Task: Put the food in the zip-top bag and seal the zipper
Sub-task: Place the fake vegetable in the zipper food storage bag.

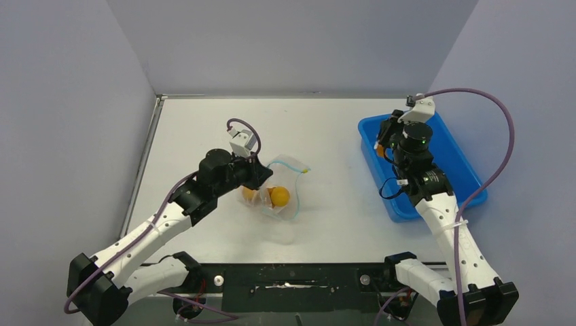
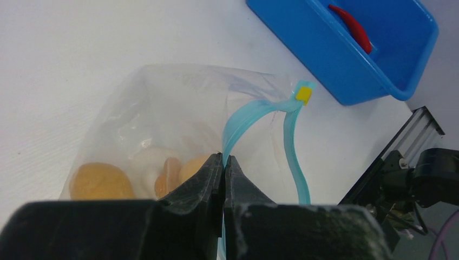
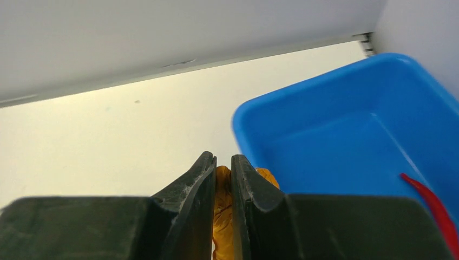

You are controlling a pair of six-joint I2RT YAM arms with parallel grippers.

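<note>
The clear zip-top bag (image 1: 282, 193) lies mid-table with its mouth open; orange round fruits (image 1: 278, 196) and a white lump (image 2: 147, 162) sit inside. My left gripper (image 2: 224, 158) is shut on the light blue-green zipper strip (image 2: 243, 119) and holds that mouth edge up. A yellow slider (image 2: 303, 94) sits at the strip's far end. My right gripper (image 3: 223, 161) is shut on a small orange food piece (image 3: 222, 216) at the far-left corner of the blue tray (image 1: 448, 159). A slim red chili (image 3: 433, 208) lies in the tray, and it also shows in the left wrist view (image 2: 352, 27).
The blue tray's rim (image 3: 303, 86) stands at the right side of the table, close to the right wall. Grey walls enclose the back and both sides. A black rail (image 1: 292, 278) runs along the near edge between the arm bases.
</note>
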